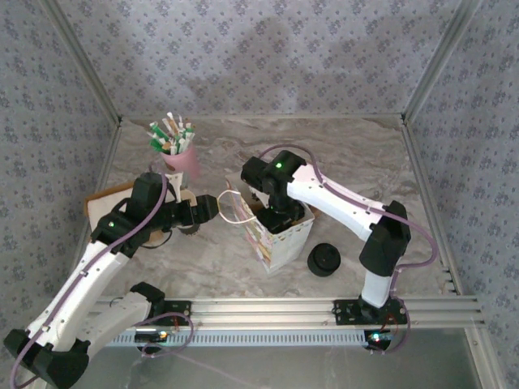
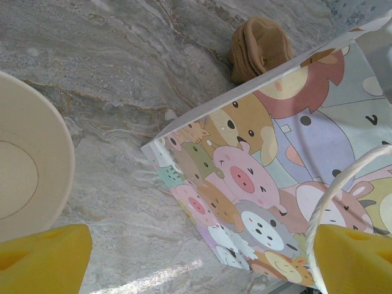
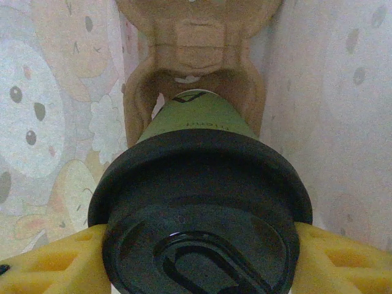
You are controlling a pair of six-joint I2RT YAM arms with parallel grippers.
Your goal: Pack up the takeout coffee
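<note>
Seating takeout coffee (image 3: 199, 177) judged step in hand. Right gripper (image 3: 202, 260) pinched it near lid, inside cartoon bag (image 1: 272, 247) at table (image 1: 365, 162) centre, above cardboard carrier (image 3: 196, 49). Left gripper (image 2: 196, 260) spread beside bag. Advised: centre over carrier ring, descend straight, release once seated.

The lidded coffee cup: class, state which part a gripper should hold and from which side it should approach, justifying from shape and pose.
Probably best: grip the lid by its round skirt, a finger on each side, coming from above. The cup stands lid-up inside the paper bag, whose walls block a sideways approach. The right gripper holds it so.
</note>
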